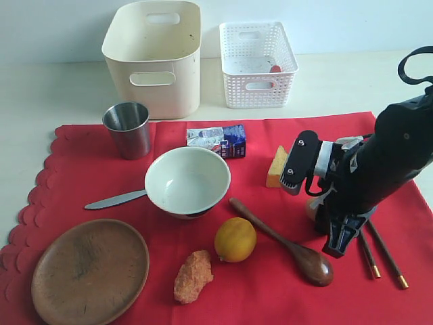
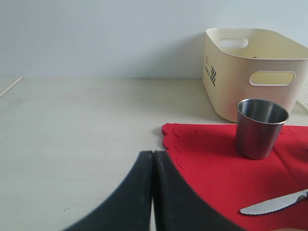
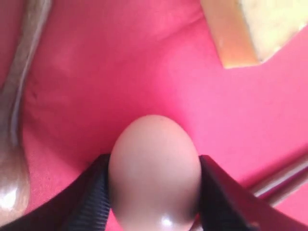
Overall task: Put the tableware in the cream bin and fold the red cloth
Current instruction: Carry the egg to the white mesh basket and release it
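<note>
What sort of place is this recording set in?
Likely a staged lab setup dressed as a dining table, not a real kitchen: a red cloth laid with a bowl and cup, a plain wall behind, and a robot arm working over it.

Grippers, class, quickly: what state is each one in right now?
Left gripper: closed, holding nothing.
Right gripper: closed on the egg.
</note>
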Controlling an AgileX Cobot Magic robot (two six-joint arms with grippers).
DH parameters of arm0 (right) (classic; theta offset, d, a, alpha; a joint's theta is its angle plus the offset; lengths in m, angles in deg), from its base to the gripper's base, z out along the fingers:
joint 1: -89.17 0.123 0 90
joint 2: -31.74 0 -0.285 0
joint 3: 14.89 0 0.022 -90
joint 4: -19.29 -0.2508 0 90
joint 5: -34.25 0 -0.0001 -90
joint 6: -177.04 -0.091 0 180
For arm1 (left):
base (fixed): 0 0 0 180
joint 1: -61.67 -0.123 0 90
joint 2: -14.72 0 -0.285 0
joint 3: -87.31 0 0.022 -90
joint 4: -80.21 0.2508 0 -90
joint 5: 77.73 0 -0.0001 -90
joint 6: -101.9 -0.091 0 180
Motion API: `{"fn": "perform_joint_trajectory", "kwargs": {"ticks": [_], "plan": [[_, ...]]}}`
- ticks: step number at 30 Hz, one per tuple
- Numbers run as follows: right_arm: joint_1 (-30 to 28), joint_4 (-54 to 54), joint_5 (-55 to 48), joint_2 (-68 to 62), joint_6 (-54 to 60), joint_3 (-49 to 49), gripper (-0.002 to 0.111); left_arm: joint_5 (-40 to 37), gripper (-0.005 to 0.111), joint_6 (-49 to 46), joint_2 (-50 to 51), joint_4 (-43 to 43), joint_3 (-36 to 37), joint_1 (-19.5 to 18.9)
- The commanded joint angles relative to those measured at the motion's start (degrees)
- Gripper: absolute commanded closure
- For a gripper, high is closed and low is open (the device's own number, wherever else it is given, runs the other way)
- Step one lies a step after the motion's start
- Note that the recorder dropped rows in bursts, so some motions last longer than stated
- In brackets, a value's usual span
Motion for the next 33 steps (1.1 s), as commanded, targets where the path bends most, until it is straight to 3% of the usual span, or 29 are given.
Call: {"fn": "perform_joint_trajectory", "kwargs": {"ticks": [1,8,18,24,33], "plan": [[0.13,0.33,0.26,3.16,-0.14,-0.36,0.108,0.34,0.104,0.11,-0.36,0.05,-0.15,0.28],[0.13,0.27,2.25,9.82,-4.55,-0.36,0.108,0.34,0.104,0.11,-0.36,0.05,-0.15,0.28],[0.13,0.09,28.84,11.46,-10.66,0.27,0.108,0.34,0.104,0.11,-0.36,0.05,-0.15,0.28],[0.13,-7.04,29.13,5.32,-11.73,8.32,0.108,0.34,0.104,0.11,-0.36,0.05,-0.15,0.28],[-3.43,-8.95,28.63,-8.54,-11.73,24.27,0.108,0.34,0.104,0.11,-0.36,0.05,-0.15,0.28]]}}
